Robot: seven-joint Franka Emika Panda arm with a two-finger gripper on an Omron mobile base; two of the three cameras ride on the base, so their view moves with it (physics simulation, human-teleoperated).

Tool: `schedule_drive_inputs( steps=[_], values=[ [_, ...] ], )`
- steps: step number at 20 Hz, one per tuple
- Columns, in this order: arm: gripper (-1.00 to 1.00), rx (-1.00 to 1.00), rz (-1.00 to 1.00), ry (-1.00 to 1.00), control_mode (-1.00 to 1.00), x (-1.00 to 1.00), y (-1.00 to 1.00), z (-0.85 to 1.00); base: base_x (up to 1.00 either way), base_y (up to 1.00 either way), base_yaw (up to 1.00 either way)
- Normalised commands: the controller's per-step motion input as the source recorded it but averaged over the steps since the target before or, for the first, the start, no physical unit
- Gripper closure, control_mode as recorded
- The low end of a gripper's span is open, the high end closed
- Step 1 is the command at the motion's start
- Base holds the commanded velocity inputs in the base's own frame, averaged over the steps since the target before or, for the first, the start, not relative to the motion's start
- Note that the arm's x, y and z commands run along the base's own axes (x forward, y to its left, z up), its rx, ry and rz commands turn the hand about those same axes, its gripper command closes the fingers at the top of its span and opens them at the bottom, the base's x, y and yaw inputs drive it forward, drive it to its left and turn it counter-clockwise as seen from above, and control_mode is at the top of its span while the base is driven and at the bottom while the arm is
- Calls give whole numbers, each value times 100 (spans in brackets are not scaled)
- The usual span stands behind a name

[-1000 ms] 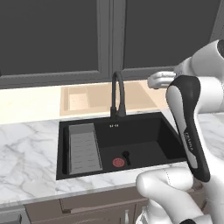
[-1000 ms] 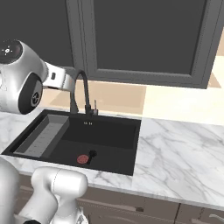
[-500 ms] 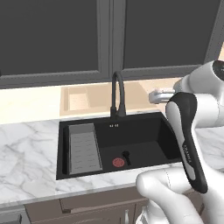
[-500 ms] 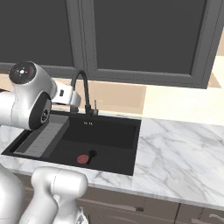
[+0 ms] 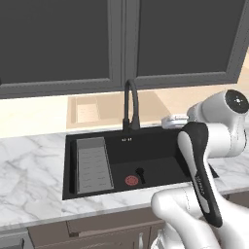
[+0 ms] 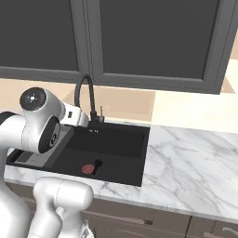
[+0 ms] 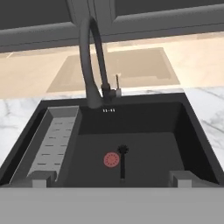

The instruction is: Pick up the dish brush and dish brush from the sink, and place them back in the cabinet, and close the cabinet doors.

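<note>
The arm has swung down and forward over the last second, dropping from up near the cabinet doors point(image 5: 121, 44) to hang above the right side of the sink point(image 5: 168, 138). That reads as the approach to the first pickup, with nothing grasped yet and the whole task ahead.

The gripper point(image 7: 111, 178) slants forward and down over the basin, its two finger tips spread wide with nothing between them. Just past them lies the black dish brush point(image 7: 122, 159), bristly head pointing toward the faucet point(image 7: 94, 65), handle running back toward the gripper. It sits touching or just beside the red drain point(image 7: 111, 159), on the side away from the rack insert point(image 7: 52, 144).

From the left base view the black dish brush point(image 5: 140, 174) shows as a small dark shape beside the drain, easy to miss against the black basin. The right base view gives it point(image 6: 97, 165) again, partly crowded by the arm's big white shoulder. The hand view alone makes its bristles and handle direction plain.

The base views offer something else: the cabinet doors above the faucet appear shut. The cream brush cannot be made out anywhere in the sink.
</note>
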Motion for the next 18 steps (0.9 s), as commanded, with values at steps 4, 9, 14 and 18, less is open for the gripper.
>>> schedule_drive_inputs(
  steps=[4,9,14,18],
  values=[
    [-100,0,0,7,-100,3,0,-14,0,0,0],
    [-100,0,0,12,-100,4,0,-2,0,0,0],
    [-100,0,0,15,-100,1,0,-1,0,0,0],
    [-100,0,0,14,-100,0,0,-10,0,0,0]
  ],
)
